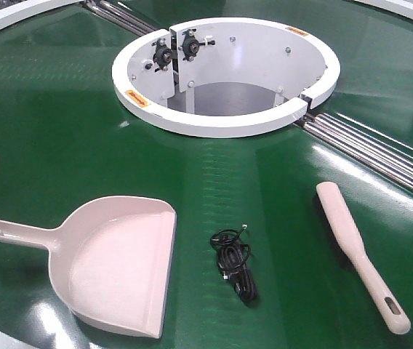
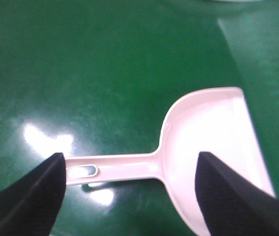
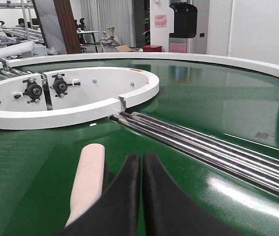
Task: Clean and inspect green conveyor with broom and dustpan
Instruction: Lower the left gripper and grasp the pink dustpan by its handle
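Left: dustpan (image 1: pixel 112 265) lies near on the green conveyor (image 1: pixel 46 145), its handle under the gap of the left gripper (image 2: pixel 129 157), fingers (image 2: pixel 26 201) spread wide, holding nothing. Middle: black cable (image 1: pixel 235 265), front view only. Right: broom (image 1: pixel 359 251) just left of the right gripper (image 3: pixel 142 160), which is pressed closed and empty; rollers (image 3: pixel 203 147) beyond.

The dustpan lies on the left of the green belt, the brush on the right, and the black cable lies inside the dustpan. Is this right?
Not quite. The black cable lies on the belt between dustpan and brush, touching neither; the front view shows it.
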Tool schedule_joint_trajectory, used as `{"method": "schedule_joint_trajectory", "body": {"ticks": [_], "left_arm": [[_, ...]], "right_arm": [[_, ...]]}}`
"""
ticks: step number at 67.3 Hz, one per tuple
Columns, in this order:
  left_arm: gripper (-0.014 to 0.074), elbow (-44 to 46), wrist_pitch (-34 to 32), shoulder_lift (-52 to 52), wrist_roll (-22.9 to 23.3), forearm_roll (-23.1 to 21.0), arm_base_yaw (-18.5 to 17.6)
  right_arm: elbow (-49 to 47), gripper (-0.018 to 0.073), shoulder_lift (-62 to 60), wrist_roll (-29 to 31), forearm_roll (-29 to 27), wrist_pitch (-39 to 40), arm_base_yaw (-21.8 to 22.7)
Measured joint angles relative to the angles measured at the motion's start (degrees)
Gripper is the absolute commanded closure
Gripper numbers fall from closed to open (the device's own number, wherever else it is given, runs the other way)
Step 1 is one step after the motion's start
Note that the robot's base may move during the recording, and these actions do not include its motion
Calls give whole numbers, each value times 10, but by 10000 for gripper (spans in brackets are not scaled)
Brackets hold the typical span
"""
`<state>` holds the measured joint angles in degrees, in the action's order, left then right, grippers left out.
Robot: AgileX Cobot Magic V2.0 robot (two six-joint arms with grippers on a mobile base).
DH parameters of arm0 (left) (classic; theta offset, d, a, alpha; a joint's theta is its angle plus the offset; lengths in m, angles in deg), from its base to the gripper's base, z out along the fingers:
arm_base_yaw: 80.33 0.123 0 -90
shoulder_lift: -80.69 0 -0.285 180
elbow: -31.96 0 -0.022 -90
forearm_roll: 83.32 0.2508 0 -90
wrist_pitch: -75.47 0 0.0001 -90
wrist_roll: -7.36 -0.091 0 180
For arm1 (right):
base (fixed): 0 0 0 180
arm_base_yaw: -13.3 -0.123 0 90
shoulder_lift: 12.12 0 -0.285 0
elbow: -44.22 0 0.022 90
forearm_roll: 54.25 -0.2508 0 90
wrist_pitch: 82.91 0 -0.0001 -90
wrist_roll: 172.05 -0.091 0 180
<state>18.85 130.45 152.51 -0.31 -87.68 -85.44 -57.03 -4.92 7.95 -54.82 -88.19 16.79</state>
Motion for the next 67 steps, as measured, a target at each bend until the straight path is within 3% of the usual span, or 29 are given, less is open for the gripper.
{"method": "schedule_joint_trajectory", "body": {"ticks": [17,25,35,42,50,67], "left_arm": [[74,107,124,125,-124,-1,0],[74,128,151,151,-216,-2,0],[74,129,141,160,-379,-15,0],[74,129,106,162,-445,-23,0],[74,131,75,166,-458,-16,-1],[74,132,75,178,-423,0,-1]], "right_arm": [[0,569,0,0,0,0,0],[0,569,0,0,0,0,0],[0,569,0,0,0,0,0],[0,569,0,0,0,0,0],[0,569,0,0,0,0,0],[0,569,0,0,0,0,0]]}}
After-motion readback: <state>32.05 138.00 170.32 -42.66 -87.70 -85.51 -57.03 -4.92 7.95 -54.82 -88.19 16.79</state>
